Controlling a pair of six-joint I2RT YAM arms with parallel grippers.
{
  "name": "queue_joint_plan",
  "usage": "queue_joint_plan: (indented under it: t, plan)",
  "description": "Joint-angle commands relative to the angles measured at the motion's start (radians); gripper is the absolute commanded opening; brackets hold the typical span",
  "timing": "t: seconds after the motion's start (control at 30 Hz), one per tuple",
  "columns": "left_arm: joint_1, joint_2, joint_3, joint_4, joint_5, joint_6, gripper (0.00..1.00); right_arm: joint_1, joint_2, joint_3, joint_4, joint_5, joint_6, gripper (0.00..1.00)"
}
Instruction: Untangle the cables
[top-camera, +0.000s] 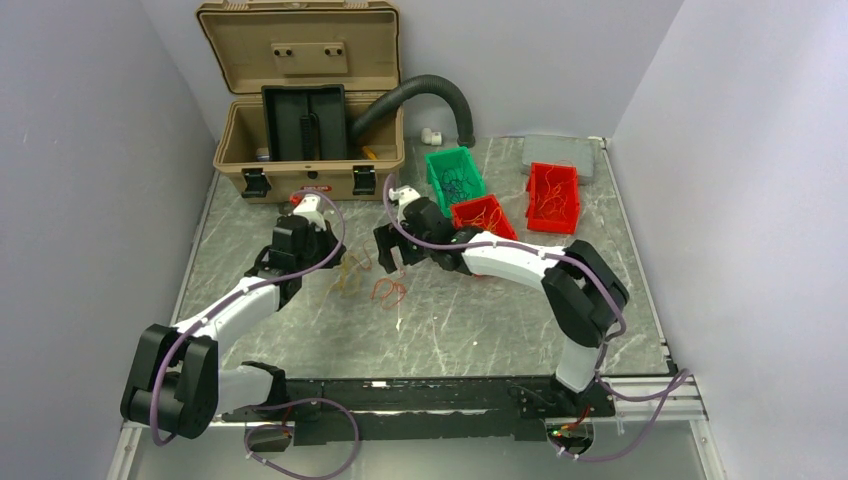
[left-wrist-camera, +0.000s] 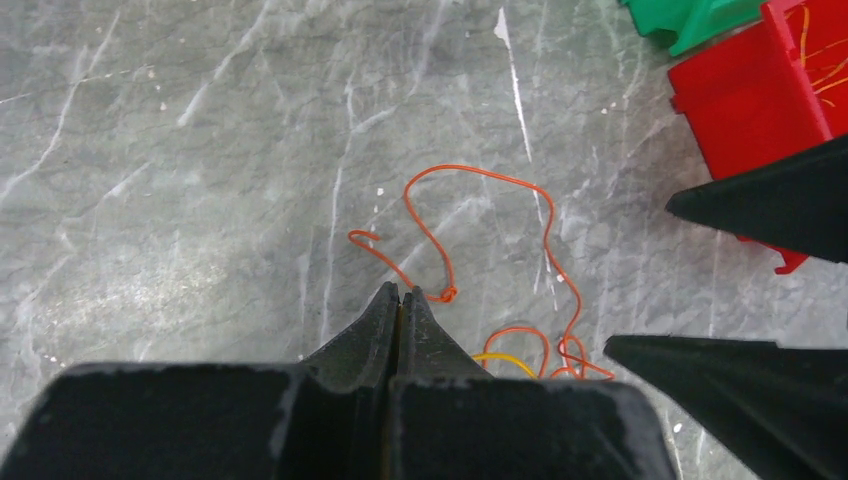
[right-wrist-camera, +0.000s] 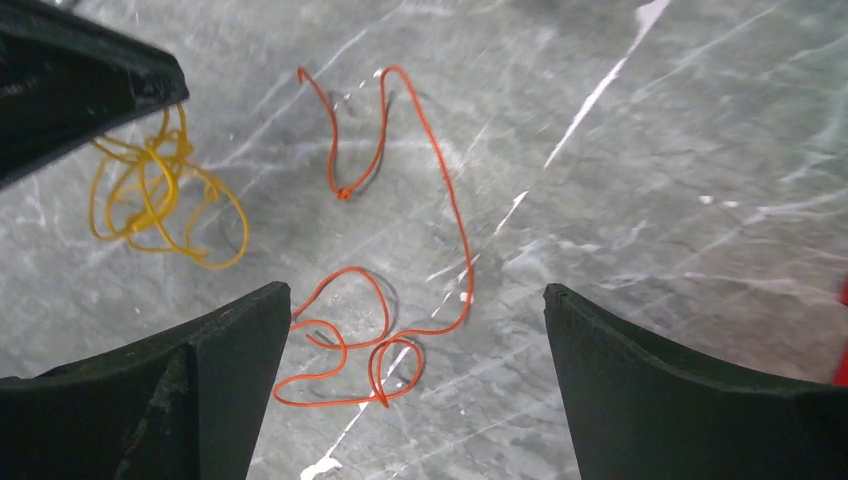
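Left gripper (left-wrist-camera: 400, 294) pressed together beside orange cable (left-wrist-camera: 476, 170); right gripper (right-wrist-camera: 415, 292) spread above it; tan case (top-camera: 290, 178) label unreadable.

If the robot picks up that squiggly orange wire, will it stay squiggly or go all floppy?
Probably floppy: the orange wire is hair-thin and lies in loose loops. Being so thin, it's likely very light. Its small knot may snag.

Bright even light; soft shadows — mild blur
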Motion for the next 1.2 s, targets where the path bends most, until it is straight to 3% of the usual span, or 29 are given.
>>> queue_joint_plan:
  t: [0.0, 0.27, 0.63, 0.77, 0.87, 1.1, 1.17]
  plan:
    - [-0.004, 0.008, 0.035, -0.035, -0.062, -0.001, 0.0, 0.005, 0.027, 0.009, 0.092, -0.128, -0.059, 1.0]
    - [-0.003, 0.013, 0.04, -0.044, -0.065, -0.004, 0.0, 0.032, 0.009, -0.082, 0.077, -0.248, -0.193, 1.0]
    - [-0.004, 0.017, 0.038, -0.037, -0.065, -0.004, 0.0, 0.08, 0.052, -0.162, 0.115, -0.115, -0.121, 1.0]
    - [-0.004, 0.019, 0.039, -0.036, -0.065, -0.003, 0.0, 0.099, 0.091, -0.165, 0.134, -0.051, -0.097, 0.93]
    - [-0.003, 0.017, 0.038, -0.036, -0.069, -0.001, 0.0, 0.113, 0.115, -0.152, 0.119, 0.028, -0.083, 0.79]
    - [-0.004, 0.014, 0.038, -0.035, -0.07, 0.001, 0.0, 0.118, -0.012, -0.228, 0.173, 0.152, -0.045, 0.1]
    - [-0.004, 0.014, 0.038, -0.034, -0.069, 0.0, 0.0, 0.118, -0.065, -0.246, 0.161, 0.188, -0.039, 0.02]
